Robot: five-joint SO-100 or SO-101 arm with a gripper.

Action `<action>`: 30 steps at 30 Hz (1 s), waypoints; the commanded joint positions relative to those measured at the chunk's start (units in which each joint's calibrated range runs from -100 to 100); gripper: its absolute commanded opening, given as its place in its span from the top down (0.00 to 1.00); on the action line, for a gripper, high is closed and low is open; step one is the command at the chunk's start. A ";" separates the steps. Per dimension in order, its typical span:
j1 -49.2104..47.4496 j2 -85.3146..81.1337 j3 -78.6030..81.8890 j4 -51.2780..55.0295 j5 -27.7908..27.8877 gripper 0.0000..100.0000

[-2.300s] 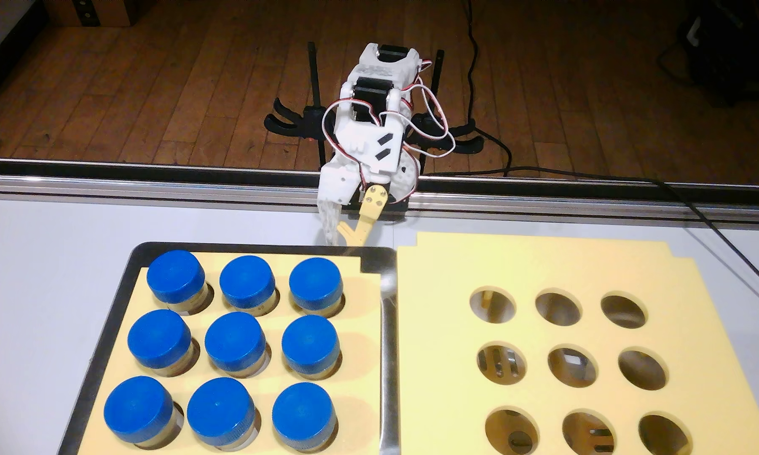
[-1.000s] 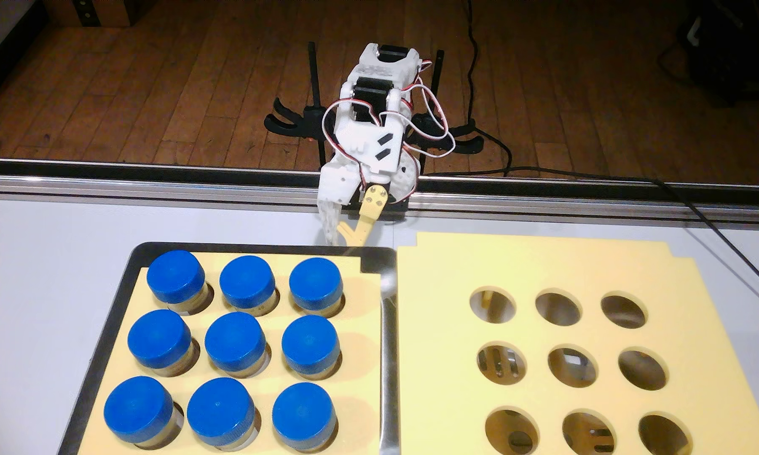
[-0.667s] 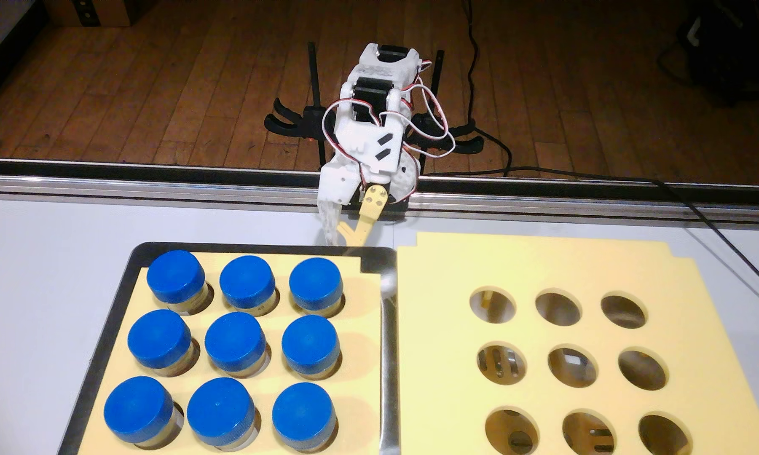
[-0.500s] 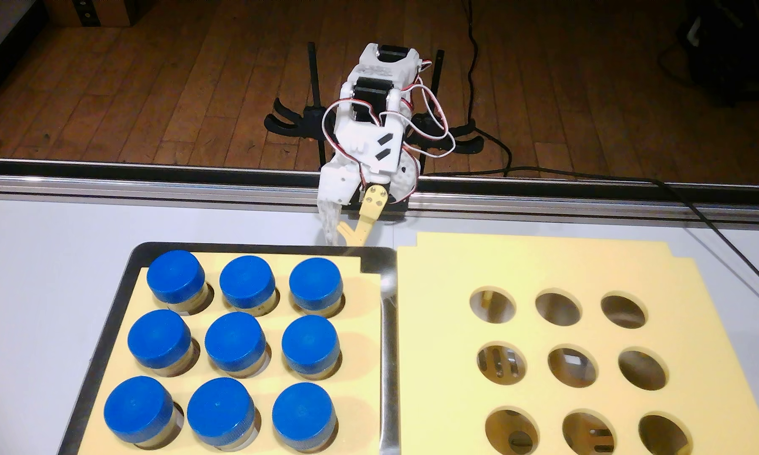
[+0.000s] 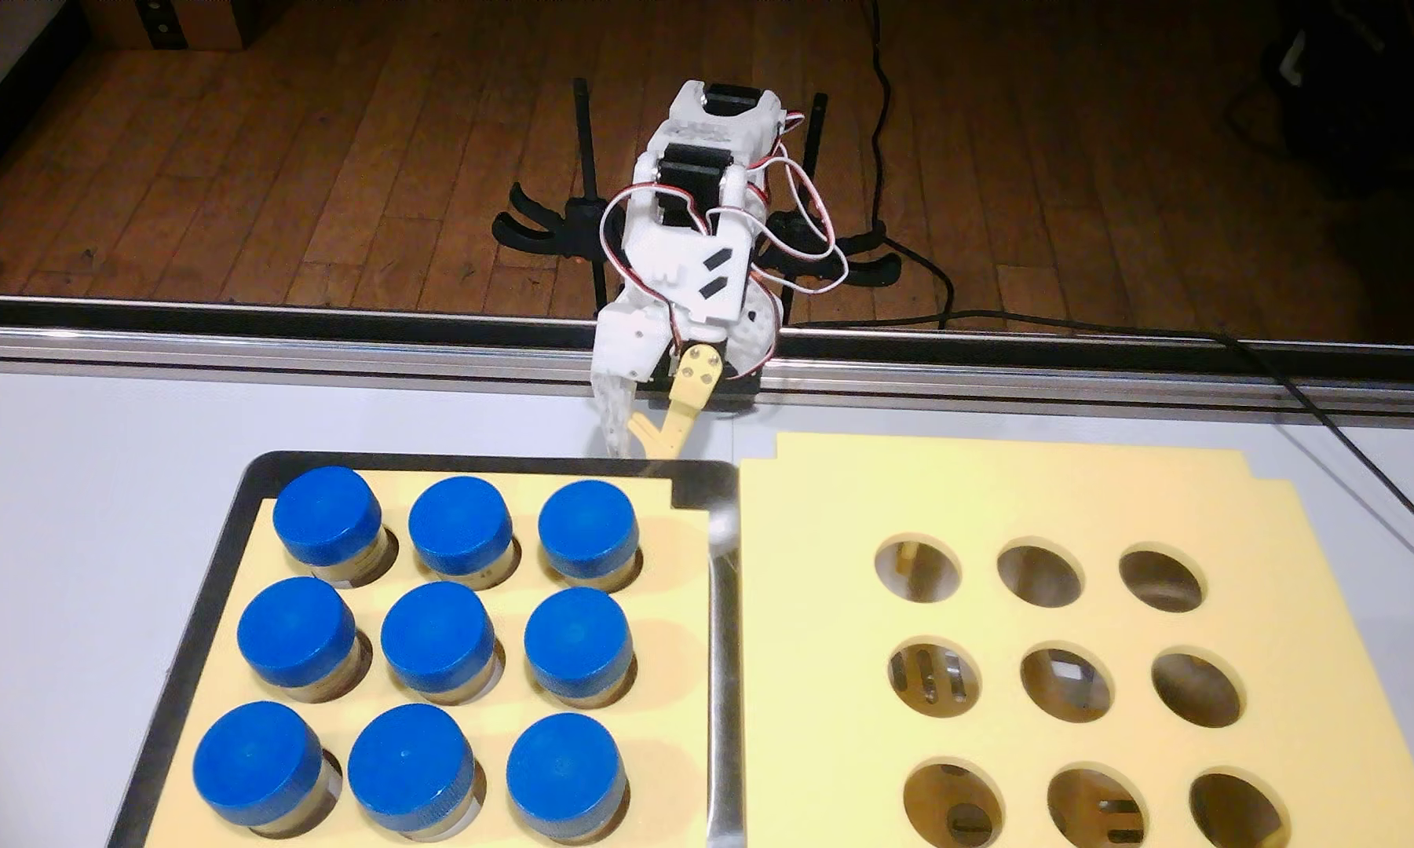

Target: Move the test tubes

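Several test tubes with wide blue caps stand in a three-by-three grid in yellow foam (image 5: 671, 554) inside a metal tray (image 5: 724, 652) at the left of the fixed view, for example the back right one (image 5: 587, 526) and the middle one (image 5: 437, 629). My gripper (image 5: 638, 440), with a white finger (image 5: 614, 412) and a yellow finger (image 5: 683, 416), hangs just behind the tray's back edge. Its jaws stand close together with only a narrow gap, and it holds nothing.
A second yellow foam block (image 5: 1013, 497) with several round empty holes lies to the right of the tray. A metal rail (image 5: 279, 342) runs along the table's back edge. Black cables (image 5: 1340, 440) cross the back right corner.
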 commanded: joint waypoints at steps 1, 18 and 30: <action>0.57 -0.15 0.66 -0.21 -0.07 0.99; 7.68 0.55 -5.24 -68.52 -0.12 0.99; 3.53 33.98 -32.20 -68.52 -5.82 0.75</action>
